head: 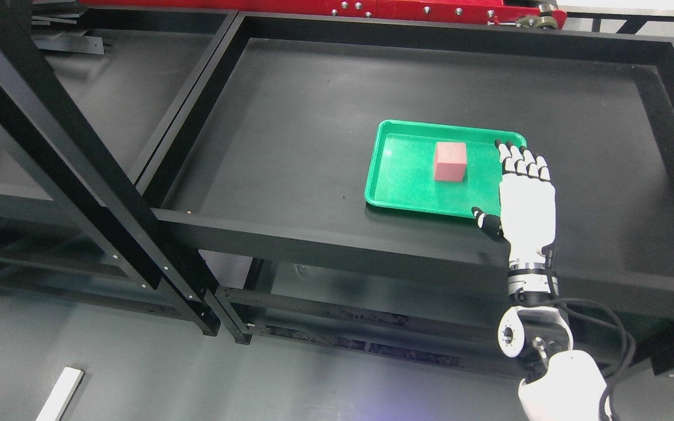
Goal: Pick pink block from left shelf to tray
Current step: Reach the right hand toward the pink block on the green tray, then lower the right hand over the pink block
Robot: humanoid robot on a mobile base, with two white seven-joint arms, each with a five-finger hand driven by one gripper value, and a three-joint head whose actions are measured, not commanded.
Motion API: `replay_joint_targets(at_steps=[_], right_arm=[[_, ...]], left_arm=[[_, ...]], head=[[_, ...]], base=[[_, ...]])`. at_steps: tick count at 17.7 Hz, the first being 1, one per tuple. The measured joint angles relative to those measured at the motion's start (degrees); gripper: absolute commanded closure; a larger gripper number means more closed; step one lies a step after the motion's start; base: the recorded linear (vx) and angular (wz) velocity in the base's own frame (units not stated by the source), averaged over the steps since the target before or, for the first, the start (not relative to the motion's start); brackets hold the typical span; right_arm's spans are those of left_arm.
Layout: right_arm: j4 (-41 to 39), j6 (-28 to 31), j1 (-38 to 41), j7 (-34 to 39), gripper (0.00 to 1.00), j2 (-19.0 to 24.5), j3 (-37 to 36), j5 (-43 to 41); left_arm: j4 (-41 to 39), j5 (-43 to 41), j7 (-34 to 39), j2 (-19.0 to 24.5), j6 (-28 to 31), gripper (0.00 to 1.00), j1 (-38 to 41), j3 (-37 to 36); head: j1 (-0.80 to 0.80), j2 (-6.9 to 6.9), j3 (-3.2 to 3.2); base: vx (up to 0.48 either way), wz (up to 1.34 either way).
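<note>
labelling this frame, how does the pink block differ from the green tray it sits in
The pink block is a small, solid cube standing tall; the green tray is wide, flat and shallow with a raised rim. The block is matte pink, the tray glossy green. The block is contained; the tray contains it and rests on the black shelf. The right hand, fingers open, overlaps the tray's right edge but is clear of the block. Both have straight sides and lie at a similar angle.

pink block (450, 161), green tray (401, 193), black shelf (290, 134), white hand (525, 199) with black fingertips (511, 146)
</note>
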Motion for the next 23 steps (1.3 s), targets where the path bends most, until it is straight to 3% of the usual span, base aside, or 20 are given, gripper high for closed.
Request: replay_joint_targets(at_steps=[10,16,23], right_arm=[[1.4,1.8,-1.6,-1.5,0.01,2.1,0.9,3.5],[1.4,2.5,-2.0,-7.6,0.01,2.6,1.1,3.1],[1.5,3.0,-2.2,3.7,0.01,2.9,1.0,0.0]], left_arm=[[0.0,0.0,0.0,0.0,0.0,0.0,0.0,0.0],[0.0,0.0,0.0,0.0,0.0,0.0,0.0,0.0],[0.0,0.0,0.0,0.0,0.0,0.0,0.0,0.0]], head=[[0.0,0.0,0.0],[0.0,0.0,0.0],[0.0,0.0,0.0]], base=[[0.153,0.09],[0.099,0.01],[0.037,0.0]])
